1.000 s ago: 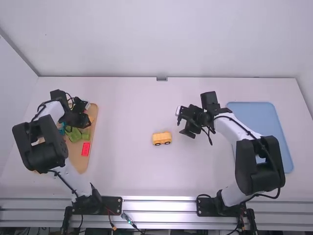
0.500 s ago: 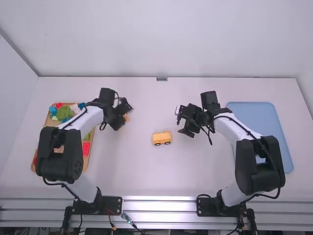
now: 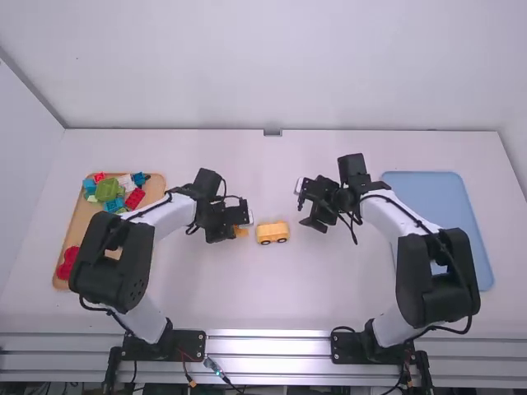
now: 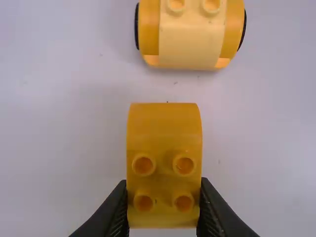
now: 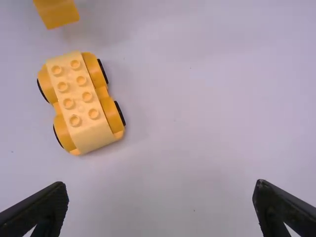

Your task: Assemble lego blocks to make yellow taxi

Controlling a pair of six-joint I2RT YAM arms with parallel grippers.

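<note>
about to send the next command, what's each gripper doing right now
Left gripper: jaws closed on an orange-yellow block.
Right gripper: jaws open, holding nothing.

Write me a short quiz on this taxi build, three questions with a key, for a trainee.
1. Which tool grips the yellow plastic block with a rounded end?

2. True or false: the gripped block touches the yellow plastic base with black wheels.

3. How many round studs show on top of that wheeled base?
A) four
B) six
C) eight

Key:
1. The left tool.
2. False; a gap shows between them.
3. C
</note>
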